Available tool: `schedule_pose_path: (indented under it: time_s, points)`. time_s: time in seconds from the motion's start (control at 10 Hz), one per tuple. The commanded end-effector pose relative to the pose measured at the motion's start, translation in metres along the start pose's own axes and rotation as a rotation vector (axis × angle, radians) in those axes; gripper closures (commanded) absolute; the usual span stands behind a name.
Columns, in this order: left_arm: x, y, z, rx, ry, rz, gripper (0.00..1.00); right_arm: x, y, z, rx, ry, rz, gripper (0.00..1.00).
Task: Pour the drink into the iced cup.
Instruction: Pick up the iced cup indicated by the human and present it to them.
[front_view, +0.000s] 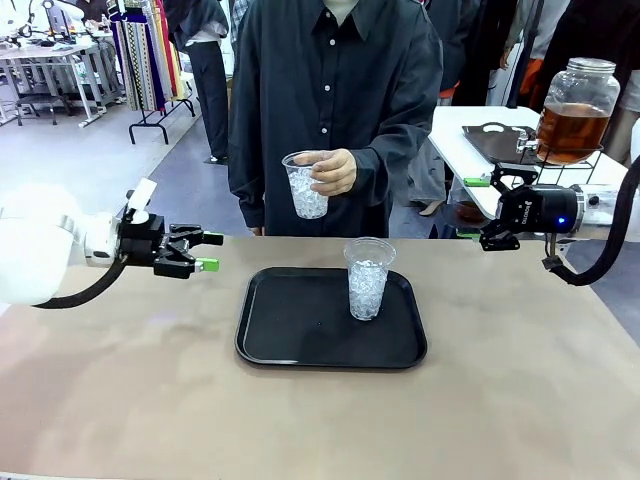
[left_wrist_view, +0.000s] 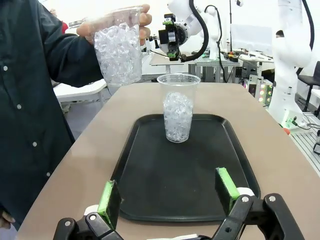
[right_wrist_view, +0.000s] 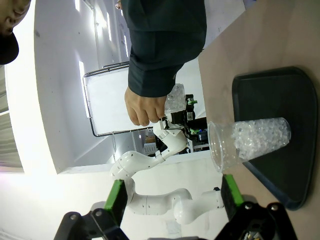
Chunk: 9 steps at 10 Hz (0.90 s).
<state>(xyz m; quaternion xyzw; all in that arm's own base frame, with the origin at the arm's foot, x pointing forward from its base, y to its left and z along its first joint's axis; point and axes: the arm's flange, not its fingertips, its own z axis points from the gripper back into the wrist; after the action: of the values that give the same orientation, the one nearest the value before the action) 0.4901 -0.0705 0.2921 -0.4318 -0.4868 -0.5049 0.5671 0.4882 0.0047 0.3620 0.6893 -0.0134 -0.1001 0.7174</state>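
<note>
Black rectangular plastic tray (front_view: 270, 345), near centre, carries upright clear plastic cup of ice (front_view: 368, 280). Amber drink (front_view: 570, 135) in lidded glass jar (front_view: 582, 88), upright, far right, behind right gripper (front_view: 474, 208). Its fingers point left, away from the jar. Right arm nearer. Left gripper (front_view: 211, 252) likewise spread, empty.

We can't read any txt, nos. or brand marks here but one. In the front view there's a small pale mark on the black body of the right gripper (front_view: 478, 210), a logo that reads "ROBOTIQ". We see no legible print on the white tag (front_view: 141, 194) at the left arm's wrist.
</note>
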Motion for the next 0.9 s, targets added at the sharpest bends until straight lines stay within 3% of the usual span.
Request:
schedule_pose_path:
  time_s: [0.0,0.8]
  points:
    - [0.0017,0.0020,-0.0044,-0.001,0.012,0.012,0.00,0.0002,0.0021,0.0001,-0.001,-0.003,0.004,0.00]
    - [0.0017,0.0020,-0.0044,-0.001,0.012,0.012,0.00,0.0002,0.0021,0.0001,-0.001,-0.003,0.004,0.00]
